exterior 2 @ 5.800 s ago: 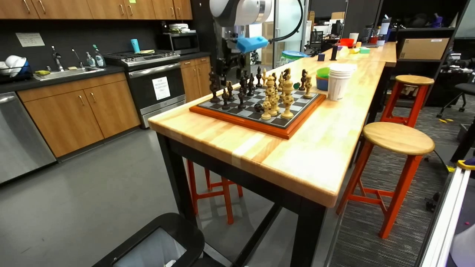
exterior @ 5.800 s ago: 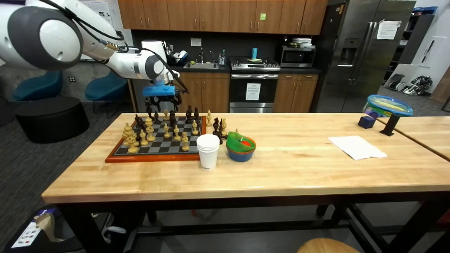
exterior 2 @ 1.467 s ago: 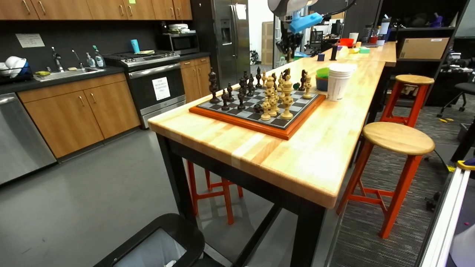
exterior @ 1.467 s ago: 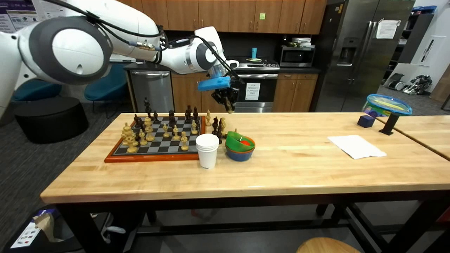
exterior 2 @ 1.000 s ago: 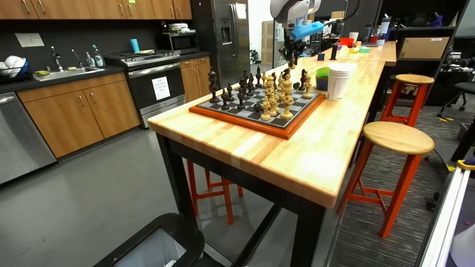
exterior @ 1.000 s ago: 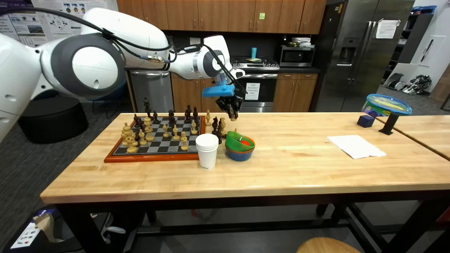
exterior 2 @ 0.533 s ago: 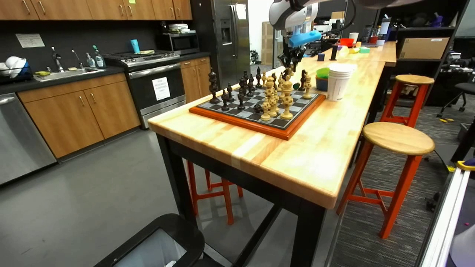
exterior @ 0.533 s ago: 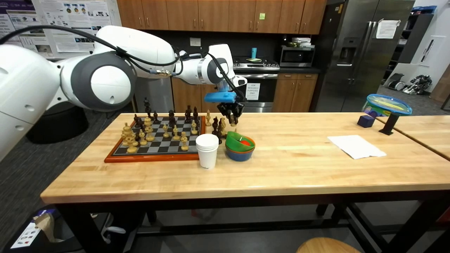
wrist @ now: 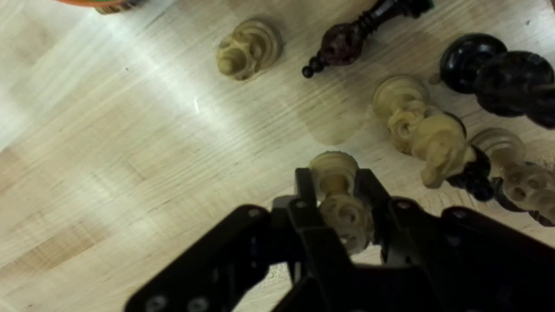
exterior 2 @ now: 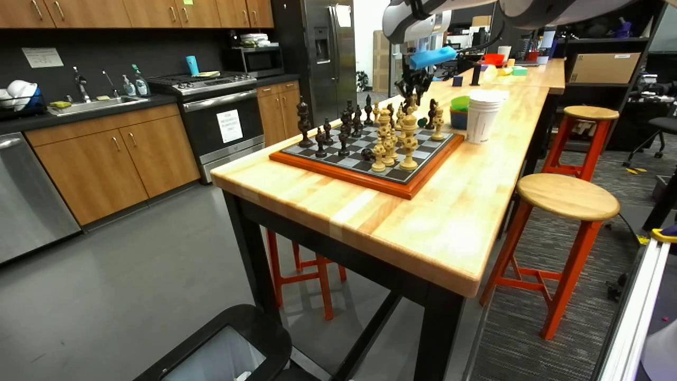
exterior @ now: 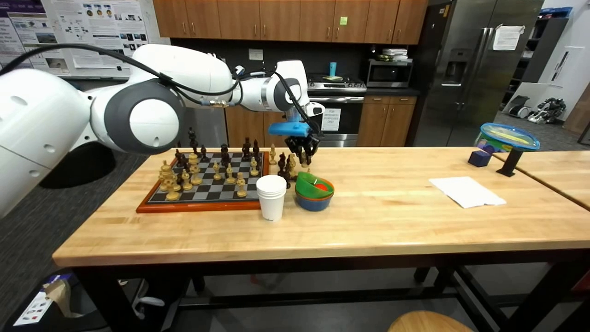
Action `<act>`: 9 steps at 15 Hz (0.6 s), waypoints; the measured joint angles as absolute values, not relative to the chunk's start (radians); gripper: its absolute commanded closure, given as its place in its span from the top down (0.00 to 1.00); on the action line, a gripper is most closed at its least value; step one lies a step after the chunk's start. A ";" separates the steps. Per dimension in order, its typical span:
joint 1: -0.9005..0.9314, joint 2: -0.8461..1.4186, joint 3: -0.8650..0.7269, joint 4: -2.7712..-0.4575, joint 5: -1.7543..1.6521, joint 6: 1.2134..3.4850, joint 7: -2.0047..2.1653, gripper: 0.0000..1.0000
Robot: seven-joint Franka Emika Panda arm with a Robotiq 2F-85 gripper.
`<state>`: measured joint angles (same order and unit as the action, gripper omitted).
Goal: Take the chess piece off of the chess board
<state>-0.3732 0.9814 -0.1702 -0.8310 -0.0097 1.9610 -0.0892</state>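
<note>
The chess board (exterior: 198, 207), with its reddish frame and checkered squares, lies on the table in both exterior views and carries several light and dark pieces. My gripper (wrist: 334, 182) is shut on a light chess piece (wrist: 347, 219), gripped between both fingers with its round base pointing down. In an exterior view the gripper (exterior: 304, 154) hangs low over the table, off the board past its right side. Whether the held piece's base touches the wood cannot be told. The fingers hide part of its upper end.
Beside the grip stand a light knight (wrist: 433, 138), a dark piece (wrist: 507, 82) and a small light pawn (wrist: 249, 50), and a slim dark piece (wrist: 342, 43) lies on its side. Nearer the front are white stacked cups (exterior: 272, 198) and a green bowl (exterior: 306, 184) in a blue bowl (exterior: 314, 204).
From above the board's far part, my gripper has travelled to the right, past the board's edge. Over the last second and a half it has sunk toward the table, slowing almost to a standstill.
</note>
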 measured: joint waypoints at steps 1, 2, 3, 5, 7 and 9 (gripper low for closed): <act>-0.373 0.985 -0.170 -0.823 -0.007 1.954 -0.088 0.55; -0.373 0.989 -0.170 -0.815 -0.003 1.947 -0.087 0.59; -0.373 0.993 -0.170 -0.806 0.000 1.940 -0.086 0.65; -0.373 0.998 -0.170 -0.794 0.003 1.932 -0.085 0.78; -0.374 1.002 -0.170 -0.783 0.003 1.925 -0.083 0.92; -0.374 1.006 -0.170 -0.772 0.003 1.920 -0.081 1.00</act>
<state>-0.3737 1.0063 -0.1701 -0.7720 0.0034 1.9198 -0.0805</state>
